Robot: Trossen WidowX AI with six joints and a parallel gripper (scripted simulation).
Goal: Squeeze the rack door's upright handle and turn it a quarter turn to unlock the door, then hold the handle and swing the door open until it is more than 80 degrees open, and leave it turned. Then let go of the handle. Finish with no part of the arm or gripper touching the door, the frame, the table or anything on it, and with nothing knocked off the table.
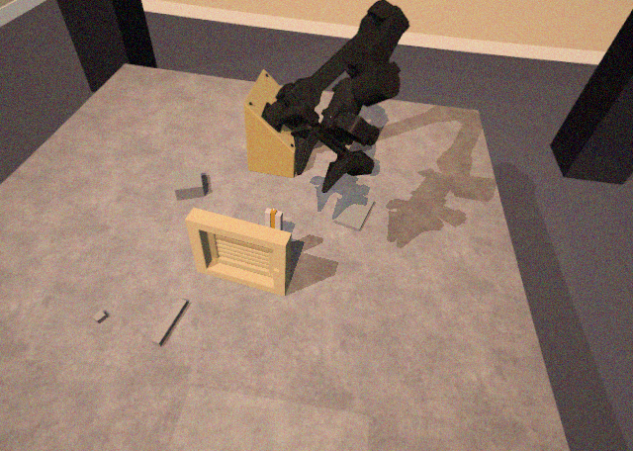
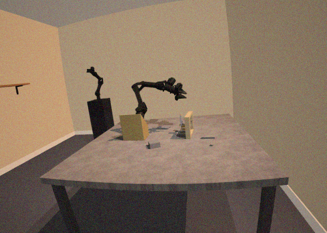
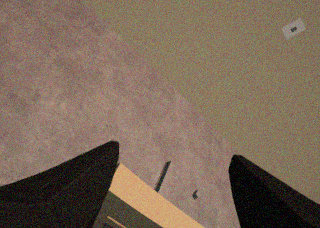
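The rack's tan wooden frame (image 1: pixel 237 224) (image 2: pixel 188 126) (image 3: pixel 150 200) stands upright on the table. A slatted panel (image 1: pixel 242 254) shows within it; how far the door stands from the frame cannot be told. The upright handle, white with an orange stripe (image 1: pixel 274 219), rises behind the frame on the arm's side, and shows as a thin pale upright (image 2: pixel 180 118) in the exterior view. My gripper (image 1: pixel 311 182) (image 2: pixel 186 94) (image 3: pixel 175 156) is open and empty, in the air above the level of the frame's top, touching nothing. The handle is not clearly visible in the wrist view.
A slanted wooden box (image 1: pixel 268 147) (image 2: pixel 133 127) stands beside the arm. A grey angled piece (image 1: pixel 190 193) (image 2: pixel 154 145), a flat plate (image 1: pixel 355 216), a dark strip (image 1: pixel 171 321) (image 2: pixel 207 137) (image 3: pixel 162 176) and a small block (image 1: pixel 100 315) (image 2: pixel 211 145) (image 3: pixel 195 194) lie on the table.
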